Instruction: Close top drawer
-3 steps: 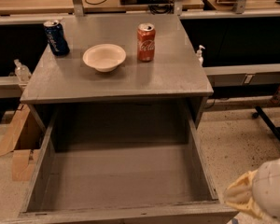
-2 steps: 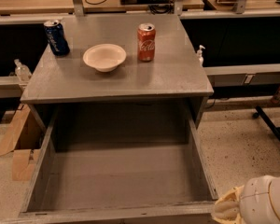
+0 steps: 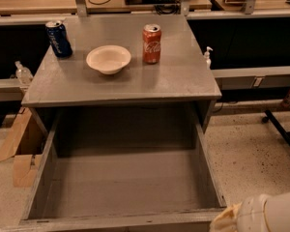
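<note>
The top drawer (image 3: 125, 182) is a wide, deep grey box pulled far out of the grey cabinet toward the camera. It looks empty inside. Its front edge (image 3: 121, 222) runs along the bottom of the view; the front panel and knob are out of sight. Only a white rounded part of my arm with cream-coloured fingers (image 3: 261, 215) shows at the bottom right corner, just beyond the drawer's front right corner. The gripper itself is partly in view.
On the cabinet top (image 3: 183, 76) stand a blue can (image 3: 58, 38), a white bowl (image 3: 108, 59) and a red cola can (image 3: 152, 43). Cardboard (image 3: 20, 151) lies on the floor at left. A black chair leg (image 3: 282, 129) is at right. Desks with cables run behind.
The white arm at the bottom right has sunk lower in the view and shifted slightly left toward the drawer's front corner. The drawer has not moved.
</note>
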Motion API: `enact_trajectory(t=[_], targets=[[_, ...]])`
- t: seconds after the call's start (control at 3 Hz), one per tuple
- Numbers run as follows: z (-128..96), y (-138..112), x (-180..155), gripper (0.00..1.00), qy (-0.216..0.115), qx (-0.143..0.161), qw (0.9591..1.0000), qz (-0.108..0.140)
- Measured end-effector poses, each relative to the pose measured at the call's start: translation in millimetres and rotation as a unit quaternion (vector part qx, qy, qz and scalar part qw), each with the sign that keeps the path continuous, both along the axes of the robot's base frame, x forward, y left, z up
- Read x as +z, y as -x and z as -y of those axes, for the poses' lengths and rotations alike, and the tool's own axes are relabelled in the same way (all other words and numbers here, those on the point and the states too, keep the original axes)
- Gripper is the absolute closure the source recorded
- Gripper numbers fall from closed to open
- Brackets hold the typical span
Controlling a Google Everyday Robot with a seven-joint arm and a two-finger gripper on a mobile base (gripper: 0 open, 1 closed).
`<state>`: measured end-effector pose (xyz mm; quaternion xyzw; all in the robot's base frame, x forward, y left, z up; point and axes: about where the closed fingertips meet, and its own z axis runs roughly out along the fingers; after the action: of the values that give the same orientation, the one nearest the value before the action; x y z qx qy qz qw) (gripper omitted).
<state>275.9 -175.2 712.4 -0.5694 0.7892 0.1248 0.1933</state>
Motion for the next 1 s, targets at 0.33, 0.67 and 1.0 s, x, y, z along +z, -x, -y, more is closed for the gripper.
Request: enact_trajectory(t=[0.33,0.67,1.0], targets=[[-14.4,15.2,-43.7,1.0,-0.008,0.026,0.9996,-0.002],[-32.1,23.2,-77.1,1.0,0.019,0.064,0.9977,0.008],[-46.3,18.1,-103.8,1.0,0.038,0.094,0.9947,0.016]])
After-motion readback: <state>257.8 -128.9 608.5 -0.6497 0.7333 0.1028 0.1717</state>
